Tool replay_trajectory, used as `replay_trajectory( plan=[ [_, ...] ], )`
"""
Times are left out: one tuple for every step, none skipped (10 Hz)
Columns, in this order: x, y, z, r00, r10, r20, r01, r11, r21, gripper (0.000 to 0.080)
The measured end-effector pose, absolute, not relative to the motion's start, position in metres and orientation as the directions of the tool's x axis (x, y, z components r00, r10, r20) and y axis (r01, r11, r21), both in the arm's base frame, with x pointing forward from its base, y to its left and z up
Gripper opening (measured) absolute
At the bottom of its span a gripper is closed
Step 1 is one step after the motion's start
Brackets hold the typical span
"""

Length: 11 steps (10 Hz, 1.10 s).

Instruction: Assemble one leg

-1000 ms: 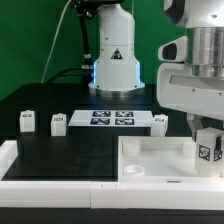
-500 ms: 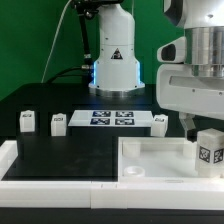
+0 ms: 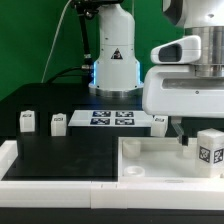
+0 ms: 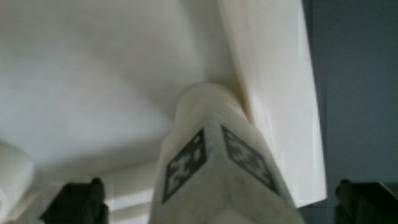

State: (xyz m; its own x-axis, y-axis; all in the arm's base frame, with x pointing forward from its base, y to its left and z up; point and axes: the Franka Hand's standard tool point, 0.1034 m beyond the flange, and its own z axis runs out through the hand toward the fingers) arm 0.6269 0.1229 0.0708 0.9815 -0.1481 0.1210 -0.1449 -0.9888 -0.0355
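One leg (image 3: pixel 208 150), a small white post with a black-and-white tag, stands upright at the right corner of the large white tray-like part (image 3: pixel 150 165). In the wrist view the leg (image 4: pixel 222 150) rises between my two dark fingertips (image 4: pixel 80 200), with a wide gap on each side. My gripper (image 3: pixel 190 132) is open, holds nothing, and has its fingers on either side of the leg's top. In the wrist view the gripper (image 4: pixel 222 207) shows nothing touching its fingers. Three more legs stand on the black table: two at the left (image 3: pixel 27 121) (image 3: pixel 58 123) and one (image 3: pixel 160 121) by the marker board.
The marker board (image 3: pixel 112 119) lies flat at the table's middle back. The robot base (image 3: pixel 113 60) stands behind it. A white raised border (image 3: pixel 60 185) runs along the table's front and left edges.
My gripper has opened. The leg on the tray-like part has stayed where it was.
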Motion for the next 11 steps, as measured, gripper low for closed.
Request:
replay_trajectory(
  plan=[
    [0.627,0.1228,0.0711,0.991,-0.057,0.125,-0.054,-0.998,-0.02,0.0648],
    [0.6271,0.1225,0.0712,0.992,0.029,0.126,0.03,-1.0,-0.006,0.0648],
    [0.6273,0.1213,0.0712,0.981,0.147,0.126,0.145,-0.989,0.018,0.0648],
    [0.6276,0.12,0.0712,0.964,0.235,0.123,0.233,-0.972,0.037,0.0648],
    [0.6287,0.1176,0.0723,0.932,0.342,0.116,0.337,-0.94,0.06,0.0648],
    [0.6303,0.1149,0.0743,0.903,0.415,0.112,0.408,-0.91,0.077,0.0648],
    [0.6309,0.1149,0.0755,0.916,0.383,0.117,0.377,-0.923,0.072,0.0648],
    [0.6305,0.1147,0.0745,0.919,0.377,0.116,0.371,-0.926,0.071,0.0557],
    [0.6305,0.1146,0.0743,0.927,0.357,0.118,0.351,-0.934,0.069,0.0557],
    [0.6304,0.1148,0.0742,0.927,0.356,0.117,0.35,-0.934,0.069,0.0374],
    [0.6301,0.1152,0.0739,0.939,0.323,0.12,0.318,-0.946,0.062,0.0289]
  ],
)
